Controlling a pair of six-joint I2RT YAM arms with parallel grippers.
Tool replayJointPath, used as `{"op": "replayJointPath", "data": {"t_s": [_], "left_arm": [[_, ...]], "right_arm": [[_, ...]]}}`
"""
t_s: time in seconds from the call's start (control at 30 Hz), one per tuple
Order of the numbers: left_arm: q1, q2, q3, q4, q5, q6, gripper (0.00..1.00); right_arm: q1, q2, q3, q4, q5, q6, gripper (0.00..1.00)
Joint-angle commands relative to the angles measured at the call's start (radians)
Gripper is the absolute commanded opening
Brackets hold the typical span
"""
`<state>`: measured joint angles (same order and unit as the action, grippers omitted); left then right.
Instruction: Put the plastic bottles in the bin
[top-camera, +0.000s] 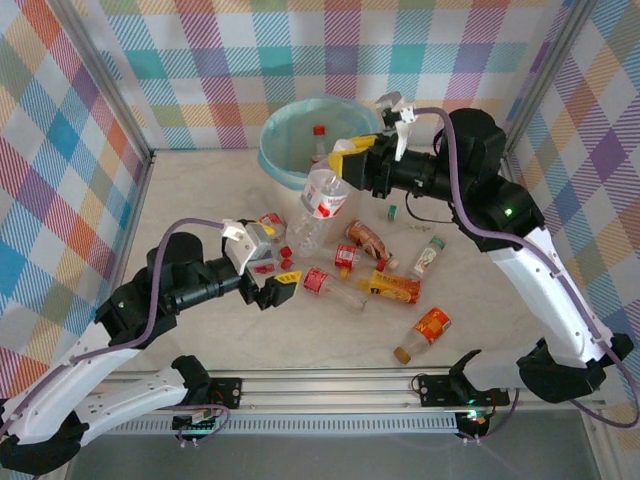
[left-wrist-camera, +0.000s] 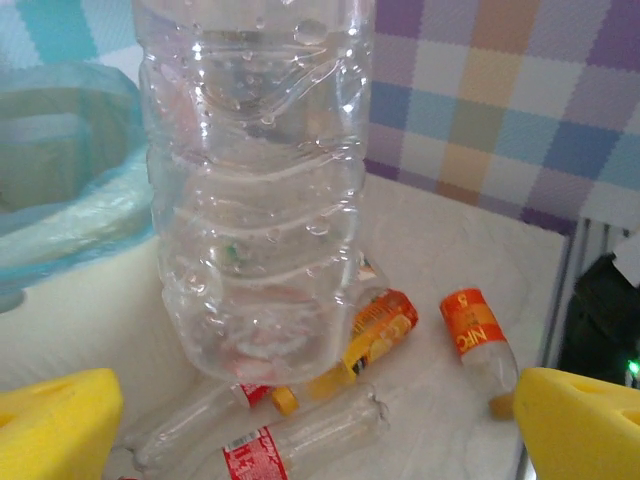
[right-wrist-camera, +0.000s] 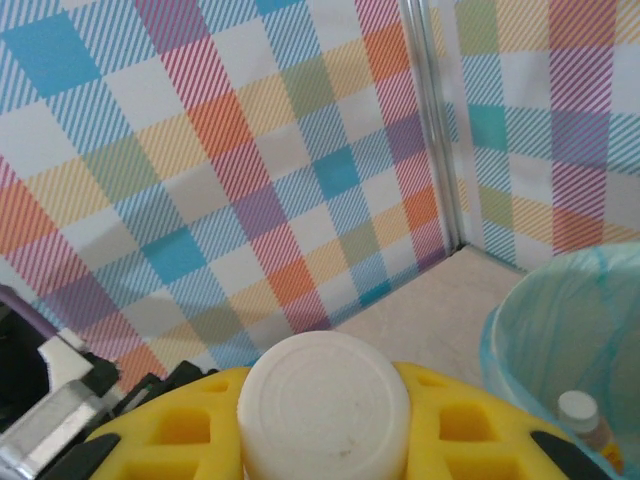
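At least two bottles in bin (top-camera: 283, 165); right hand (top-camera: 350, 155) pinches large bottle (top-camera: 322, 200) by its cap beside bin; left hand (left-wrist-camera: 318, 428) spread; several bottles (top-camera: 392, 288) yet to bin on table (top-camera: 200, 190).

Light: bright, even, from overhead; colours clean | Shadows: soft, faint beside the arms on the counter (top-camera: 190, 200) | Glare: small highlights on the clear bottle (left-wrist-camera: 260, 200) | Focus: left-wrist view hazy, yellow left fingers (left-wrist-camera: 55, 425) blurred at close range; white cap (right-wrist-camera: 325, 405) soft, plaid wall (right-wrist-camera: 200, 150) sharper
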<state>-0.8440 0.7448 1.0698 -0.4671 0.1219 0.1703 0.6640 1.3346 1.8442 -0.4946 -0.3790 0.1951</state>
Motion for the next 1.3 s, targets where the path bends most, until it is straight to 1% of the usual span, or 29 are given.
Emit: {"op": "replayJointPath", "data": {"t_s": [0.0,0.07,0.13,0.2,0.37,0.47,0.5,0.6,0.7,0.77,0.97,1.1,1.27], "left_arm": [[-0.012,-0.035,-0.019,0.064,-0.074,-0.057,1.0],[-0.012,-0.054,-0.024,0.064,-0.104,-0.075,1.0],[-0.012,-0.068,-0.031,0.06,-0.157,-0.089,1.0],[-0.013,-0.078,-0.033,0.053,-0.252,-0.107,1.0],[-0.012,-0.086,-0.036,0.047,-0.42,-0.138,1.0],[-0.012,-0.061,-0.009,0.018,-0.487,-0.166,1.0],[-0.012,-0.047,0.003,0.003,-0.505,-0.171,1.0],[-0.012,-0.006,0.039,-0.042,-0.55,-0.199,1.0],[-0.012,0.02,0.057,-0.066,-0.583,-0.218,1.0],[-0.012,0.024,0.055,-0.066,-0.591,-0.224,1.0],[-0.012,0.029,0.032,-0.036,-0.616,-0.218,1.0],[-0.01,0.042,0.041,-0.055,-0.631,-0.214,1.0],[-0.01,0.038,0.03,-0.07,-0.642,-0.232,1.0]], "right_arm": [[-0.004,0.032,0.061,0.004,0.036,-0.075,0.15],[-0.005,0.057,0.091,-0.001,0.053,-0.099,0.15],[-0.005,0.082,0.121,-0.003,0.067,-0.127,0.15],[-0.006,0.107,0.155,-0.003,0.083,-0.155,0.15],[-0.005,0.17,0.236,0.006,0.134,-0.228,0.15],[-0.005,0.208,0.273,0.029,0.185,-0.284,0.16],[-0.005,0.223,0.281,0.04,0.206,-0.336,0.16],[-0.007,0.284,0.329,0.043,0.283,-0.414,0.16],[-0.011,0.377,0.407,-0.003,0.349,-0.48,0.16],[-0.02,0.433,0.444,-0.028,0.365,-0.5,0.16],[-0.056,0.569,0.503,-0.079,0.37,-0.498,0.17],[-0.077,0.652,0.551,-0.137,0.364,-0.479,0.17],[-0.112,0.733,0.556,-0.18,0.329,-0.437,0.2]]}}
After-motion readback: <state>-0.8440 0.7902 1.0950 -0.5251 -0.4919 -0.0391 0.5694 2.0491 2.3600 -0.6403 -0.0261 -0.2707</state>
